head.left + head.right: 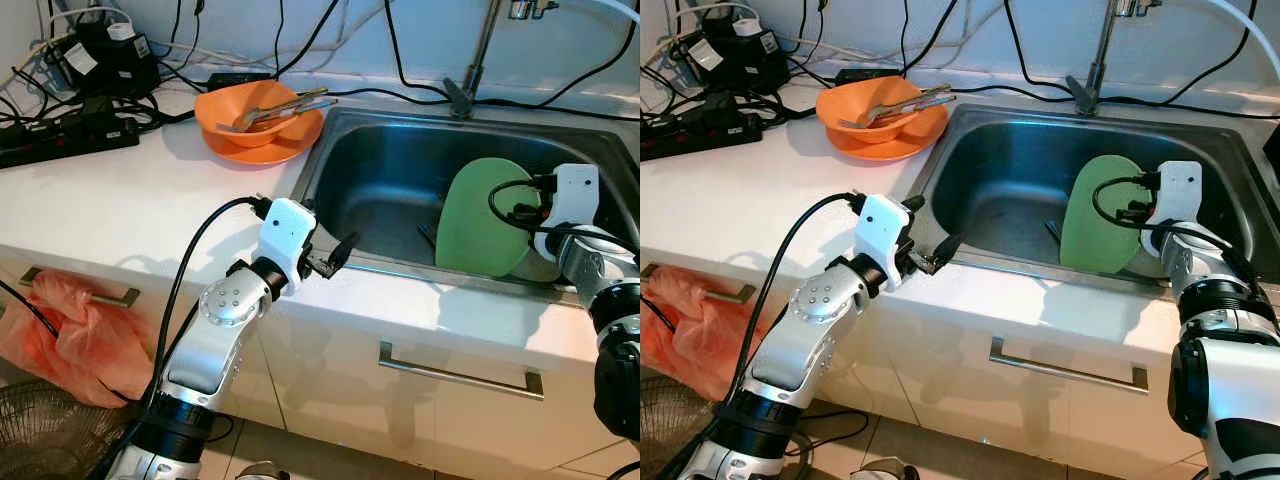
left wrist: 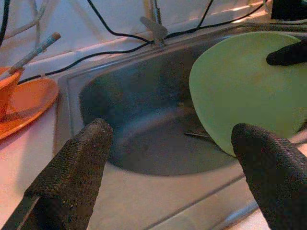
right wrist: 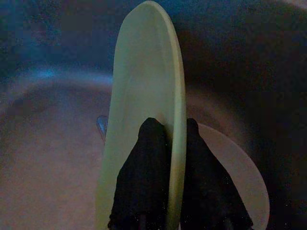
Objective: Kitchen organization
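A light green plate [image 1: 480,215] stands on edge inside the steel sink [image 1: 380,170], and my right gripper [image 3: 173,139] is shut on its rim, one finger on each face. Under it lies a pale plate [image 3: 235,177] on the sink floor, with a utensil [image 2: 196,135] beside it. My left gripper [image 1: 330,262] hovers open at the sink's front left corner, above the counter edge, with nothing between its fingers [image 2: 72,177]. An orange bowl [image 1: 250,112] on an orange plate [image 1: 270,150] holds tongs and a spoon on the counter, left of the sink.
A faucet [image 1: 470,70] rises behind the sink. Power strips, adapters and black cables [image 1: 80,90] crowd the counter's back left. An orange plastic bag [image 1: 70,330] hangs from a drawer handle below. A cabinet handle [image 1: 460,368] runs under the sink.
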### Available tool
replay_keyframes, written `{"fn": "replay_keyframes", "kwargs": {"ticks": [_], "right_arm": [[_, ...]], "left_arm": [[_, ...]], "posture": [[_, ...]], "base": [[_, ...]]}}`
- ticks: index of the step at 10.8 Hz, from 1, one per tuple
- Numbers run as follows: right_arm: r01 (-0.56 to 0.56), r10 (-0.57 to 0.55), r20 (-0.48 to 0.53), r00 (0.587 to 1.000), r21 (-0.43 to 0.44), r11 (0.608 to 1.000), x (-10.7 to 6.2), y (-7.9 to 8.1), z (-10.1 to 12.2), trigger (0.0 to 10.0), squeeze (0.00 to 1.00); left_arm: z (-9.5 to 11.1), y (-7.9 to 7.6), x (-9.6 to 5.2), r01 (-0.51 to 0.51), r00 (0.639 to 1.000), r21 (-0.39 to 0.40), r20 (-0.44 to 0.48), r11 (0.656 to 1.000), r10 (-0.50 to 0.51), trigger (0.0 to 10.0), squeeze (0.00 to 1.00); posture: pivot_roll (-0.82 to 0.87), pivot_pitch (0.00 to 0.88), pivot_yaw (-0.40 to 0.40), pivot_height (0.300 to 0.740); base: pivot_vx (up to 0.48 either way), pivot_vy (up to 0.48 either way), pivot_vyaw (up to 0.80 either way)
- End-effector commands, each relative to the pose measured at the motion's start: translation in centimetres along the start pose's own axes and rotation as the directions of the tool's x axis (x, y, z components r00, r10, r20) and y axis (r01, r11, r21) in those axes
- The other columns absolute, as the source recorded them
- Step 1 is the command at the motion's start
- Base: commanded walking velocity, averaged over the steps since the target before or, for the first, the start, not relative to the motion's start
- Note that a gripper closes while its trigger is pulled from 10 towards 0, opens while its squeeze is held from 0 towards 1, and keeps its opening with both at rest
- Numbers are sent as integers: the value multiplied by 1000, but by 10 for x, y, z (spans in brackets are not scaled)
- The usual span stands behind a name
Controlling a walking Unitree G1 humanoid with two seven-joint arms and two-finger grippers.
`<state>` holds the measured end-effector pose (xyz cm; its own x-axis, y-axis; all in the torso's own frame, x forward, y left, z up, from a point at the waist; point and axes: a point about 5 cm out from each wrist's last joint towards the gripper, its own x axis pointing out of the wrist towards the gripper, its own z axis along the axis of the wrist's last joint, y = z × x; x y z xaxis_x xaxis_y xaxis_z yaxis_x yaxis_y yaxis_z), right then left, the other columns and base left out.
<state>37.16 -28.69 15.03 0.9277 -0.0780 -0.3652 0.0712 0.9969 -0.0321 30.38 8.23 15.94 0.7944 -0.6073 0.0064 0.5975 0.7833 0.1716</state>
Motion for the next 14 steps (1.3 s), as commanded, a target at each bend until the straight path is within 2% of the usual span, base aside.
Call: {"fn": "replay_keyframes", "kwargs": {"ticks": [1, 2, 3, 4, 5, 8, 10, 13, 14], "right_arm": [[37, -38, -62, 997, -25, 999, -3, -10, -15, 10000, 718], [43, -45, -68, 997, -25, 999, -3, -11, -18, 10000, 690], [49, -51, -72, 996, -23, 999, -4, -12, -20, 10000, 612], [50, -50, -76, 996, -14, 999, -4, -12, -22, 10000, 612], [41, -41, -80, 996, -2, 999, -3, -10, -24, 10000, 1000], [14, -14, -68, 998, 7, 1000, -2, -5, -21, 10000, 1000], [-20, 20, -62, 998, 7, 1000, 0, 1, -18, 10000, 1000], [-40, 41, -39, 998, 11, 999, 2, 6, -10, 10000, 1000], [-61, 61, -10, 998, 5, 998, 3, 11, -4, 10000, 1000]], "left_arm": [[-1, -4, -1, 26, 1000, -15, -13, 1000, -26, 10000, 12], [-3, -5, -2, 37, 999, -16, -24, 999, -38, 10000, 12], [-3, -6, -2, 41, 999, -20, -29, 999, -42, 10000, 16], [-3, -6, -3, 42, 999, -24, -33, 999, -43, 10000, 16], [-4, -7, -3, 53, 998, -34, -41, 998, -54, 10000, 16], [-3, -14, -4, 128, 990, -77, -47, 989, -132, 10000, 24], [0, -13, -3, 135, 989, -73, -45, 988, -139, 10000, 24], [1, -10, -3, 126, 991, -70, -45, 990, -129, 10000, 24], [5, -4, -2, 79, 996, -60, -28, 995, -81, 10000, 27]], "posture": [[178, 34, 43, 740], [176, 37, 44, 740], [176, 37, 44, 740], [177, 39, 44, 740], [179, 39, 44, 740], [178, 38, 44, 740], [177, 36, 42, 740], [177, 33, 43, 740], [177, 33, 43, 740]], "base": [[0, 0, 0], [0, 0, 0], [0, 0, 0], [0, 0, 0], [0, 0, 0], [0, 0, 0], [0, 0, 0], [0, 0, 0], [0, 0, 0]]}}
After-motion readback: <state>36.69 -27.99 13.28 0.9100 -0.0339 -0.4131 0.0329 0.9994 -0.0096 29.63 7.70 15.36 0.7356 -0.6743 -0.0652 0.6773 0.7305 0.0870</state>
